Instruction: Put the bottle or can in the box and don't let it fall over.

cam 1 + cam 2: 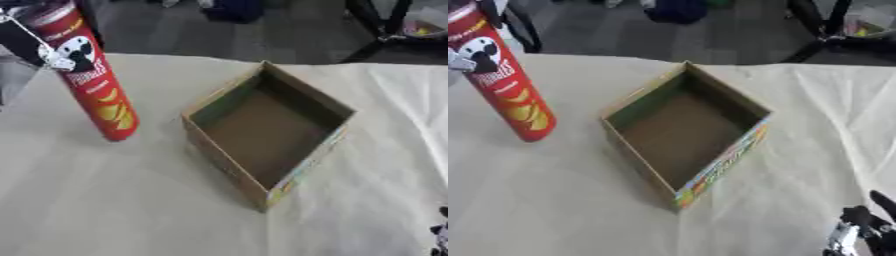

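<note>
A surface draped in a creased cream cloth fills most of both views, and beyond its far edge lies a dark grey floor with black stand legs at the upper right.

Near the middle of the cloth sits an open cardboard box with dark green inner walls and a brown floor, its corners turned so it reads as a diamond. A strip of colourful printing runs along its outer wall on the near right side. Nothing lies inside it.

To the left of the box, apart from it, stands a tall red cylindrical crisp can with a white-and-black mascot face and yellow crisp pictures on its label. It leans with its top toward the upper left, and its base rests on or just above the cloth; which of the two cannot be told.

The left robot hand comes in from the upper left corner and meets the can near its upper part, at the level of the mascot face. A silver joint and black parts show against the label, with thin pale cables crossing them. The fingers appear to wrap round the can, though most of them are hidden behind it.

The right robot hand shows at the lower right corner, black with silver parts, fingers pointing up and relaxed, holding nothing.
</note>
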You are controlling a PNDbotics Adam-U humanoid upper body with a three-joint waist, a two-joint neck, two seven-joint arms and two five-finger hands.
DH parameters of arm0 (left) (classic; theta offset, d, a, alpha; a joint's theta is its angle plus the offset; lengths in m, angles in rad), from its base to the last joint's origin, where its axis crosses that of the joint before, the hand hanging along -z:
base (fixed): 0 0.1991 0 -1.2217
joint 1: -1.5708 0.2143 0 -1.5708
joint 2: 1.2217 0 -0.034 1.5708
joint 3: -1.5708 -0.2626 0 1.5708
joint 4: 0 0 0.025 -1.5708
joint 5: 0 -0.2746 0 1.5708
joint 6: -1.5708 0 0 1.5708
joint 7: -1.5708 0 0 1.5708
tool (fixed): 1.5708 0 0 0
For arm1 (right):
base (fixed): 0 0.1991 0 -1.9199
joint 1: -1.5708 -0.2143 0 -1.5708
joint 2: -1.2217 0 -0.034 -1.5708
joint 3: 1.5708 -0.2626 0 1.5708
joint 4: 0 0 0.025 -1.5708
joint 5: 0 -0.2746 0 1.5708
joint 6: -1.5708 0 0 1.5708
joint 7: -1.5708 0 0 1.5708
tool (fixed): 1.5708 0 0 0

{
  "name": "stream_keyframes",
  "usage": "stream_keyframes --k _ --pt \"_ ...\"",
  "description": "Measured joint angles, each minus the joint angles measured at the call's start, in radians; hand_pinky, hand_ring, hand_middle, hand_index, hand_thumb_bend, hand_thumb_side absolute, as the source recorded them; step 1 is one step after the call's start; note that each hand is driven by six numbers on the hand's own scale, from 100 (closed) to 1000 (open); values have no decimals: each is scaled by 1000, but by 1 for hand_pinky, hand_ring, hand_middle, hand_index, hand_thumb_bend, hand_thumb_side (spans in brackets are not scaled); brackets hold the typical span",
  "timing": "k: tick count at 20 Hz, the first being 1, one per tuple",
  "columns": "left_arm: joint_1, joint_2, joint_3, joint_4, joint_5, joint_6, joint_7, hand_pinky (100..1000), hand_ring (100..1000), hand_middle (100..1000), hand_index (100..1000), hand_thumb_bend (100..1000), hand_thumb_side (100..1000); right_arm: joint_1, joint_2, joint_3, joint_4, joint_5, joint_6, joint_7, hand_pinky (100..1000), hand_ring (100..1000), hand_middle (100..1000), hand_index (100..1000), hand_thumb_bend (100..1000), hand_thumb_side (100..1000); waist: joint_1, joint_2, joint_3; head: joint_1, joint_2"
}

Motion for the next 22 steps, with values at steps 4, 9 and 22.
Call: stream_keyframes --k 4,9,22 --pt "-62 -32 -7 -16 56 11 -11 100 428 100 180 502 238 11 -13 0 0 -4 -5 1 389 570 729 944 100 642 11 -14 -2 -7 15" --pt "-139 -77 -13 -29 129 28 -28 100 427 100 181 502 217 20 -28 -2 0 -8 -10 2 390 571 729 944 100 643 20 -27 -7 -11 26" --pt "-258 -224 -32 -75 264 68 -68 100 419 100 182 429 171 21 -60 -6 0 -30 -21 3 394 572 729 943 100 646 47 -45 -47 -18 43"
